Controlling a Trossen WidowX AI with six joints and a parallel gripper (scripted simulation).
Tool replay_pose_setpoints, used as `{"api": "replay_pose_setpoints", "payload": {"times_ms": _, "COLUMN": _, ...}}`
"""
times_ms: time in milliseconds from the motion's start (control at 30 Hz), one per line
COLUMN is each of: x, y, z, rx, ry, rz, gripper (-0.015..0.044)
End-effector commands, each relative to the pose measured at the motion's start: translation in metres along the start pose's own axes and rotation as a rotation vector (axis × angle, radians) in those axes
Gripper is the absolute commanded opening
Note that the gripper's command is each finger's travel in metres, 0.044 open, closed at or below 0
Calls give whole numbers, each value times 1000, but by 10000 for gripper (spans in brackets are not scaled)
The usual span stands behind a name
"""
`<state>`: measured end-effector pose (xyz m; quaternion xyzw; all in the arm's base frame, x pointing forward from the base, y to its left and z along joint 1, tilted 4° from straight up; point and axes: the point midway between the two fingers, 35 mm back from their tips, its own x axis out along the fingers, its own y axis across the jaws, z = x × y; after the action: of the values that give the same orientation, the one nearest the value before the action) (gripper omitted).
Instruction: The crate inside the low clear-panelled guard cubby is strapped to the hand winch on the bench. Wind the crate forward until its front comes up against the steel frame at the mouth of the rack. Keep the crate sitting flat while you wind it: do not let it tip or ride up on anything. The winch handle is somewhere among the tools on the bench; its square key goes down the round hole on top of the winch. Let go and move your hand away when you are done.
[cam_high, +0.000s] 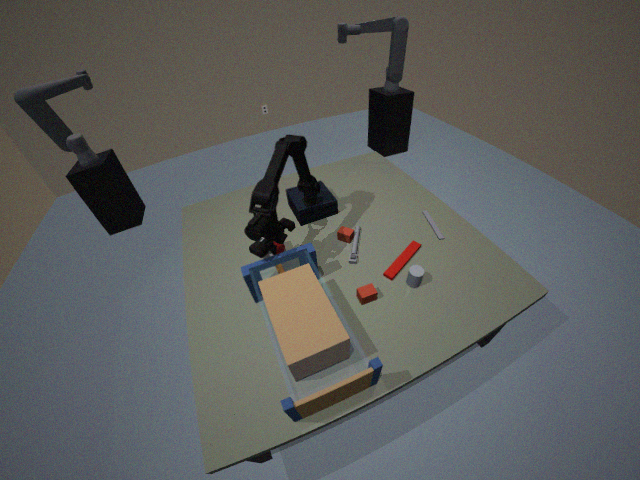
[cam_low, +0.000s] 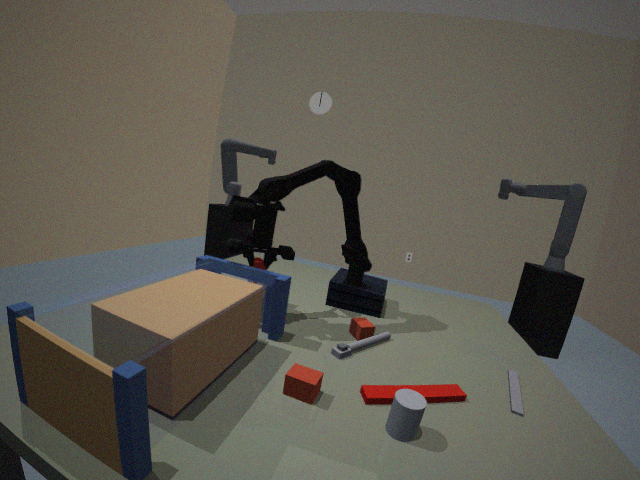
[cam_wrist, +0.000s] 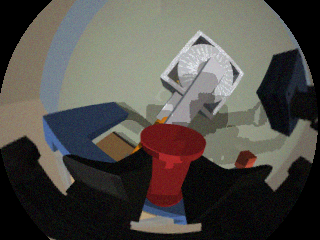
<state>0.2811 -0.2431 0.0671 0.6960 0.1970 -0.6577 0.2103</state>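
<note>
My gripper (cam_high: 278, 250) (cam_low: 259, 260) (cam_wrist: 166, 142) is shut on the red knob of the winch handle (cam_wrist: 192, 100). The handle's grey arm reaches from the knob over the winch (cam_wrist: 192, 57), a square housing with a ridged drum; the key is hidden under the arm. The tan crate (cam_high: 305, 315) (cam_low: 180, 304) looks flat inside the clear-panelled cubby. An orange strap (cam_high: 280, 268) (cam_wrist: 161, 120) runs from the crate towards the winch. The blue frame (cam_high: 283, 257) (cam_low: 237, 270) (cam_wrist: 82, 125) stands at the winch end. A short gap shows between it and the crate's front.
A grey wrench-like tool (cam_high: 355, 245) (cam_low: 367, 343), two orange-red blocks (cam_high: 345, 234) (cam_high: 367, 293), a red bar (cam_high: 402, 259) (cam_low: 413, 394), a grey cylinder (cam_high: 414, 276) (cam_low: 406, 415) and a thin grey strip (cam_high: 433, 224) (cam_low: 515, 392) lie to one side of the cubby. An orange board (cam_high: 336, 392) closes its far end.
</note>
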Motion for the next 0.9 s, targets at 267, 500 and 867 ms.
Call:
{"api": "replay_pose_setpoints", "payload": {"times_ms": 267, "x": -1, "y": -24, "z": -11, "rx": -7, "ry": 17, "rz": -32, "gripper": 0}}
{"api": "replay_pose_setpoints", "payload": {"times_ms": 500, "x": -1, "y": -31, "z": -12, "rx": -7, "ry": 17, "rz": -33, "gripper": 0}}
{"api": "replay_pose_setpoints", "payload": {"times_ms": 867, "x": -1, "y": -43, "z": -13, "rx": -7, "ry": 17, "rz": -34, "gripper": 0}}
